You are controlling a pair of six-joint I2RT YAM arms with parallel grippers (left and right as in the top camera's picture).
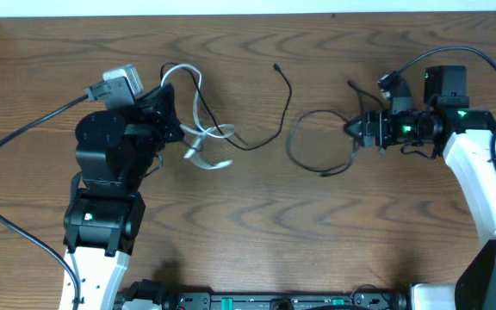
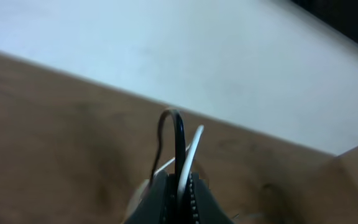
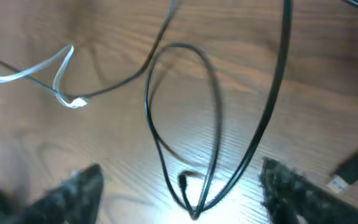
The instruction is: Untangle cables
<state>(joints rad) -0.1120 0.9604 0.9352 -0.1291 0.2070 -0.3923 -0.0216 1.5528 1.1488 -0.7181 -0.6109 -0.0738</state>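
The left arm (image 1: 110, 164) had bulky black joint housings above a white lower link. A grey camera block (image 1: 120, 84) sat at its wrist, and a thick black wire (image 1: 24, 129) trailed from it. The right arm (image 1: 480, 172) was white with a black wrist, where a green light (image 1: 403, 131) glowed. Its fingers (image 3: 79, 190) looked dark and rough-surfaced.

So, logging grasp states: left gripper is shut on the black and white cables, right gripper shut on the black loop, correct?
Not quite. The left gripper is shut on the black cable and white cable, but the right gripper is open: the right wrist view shows its fingers spread wide around the black loop.
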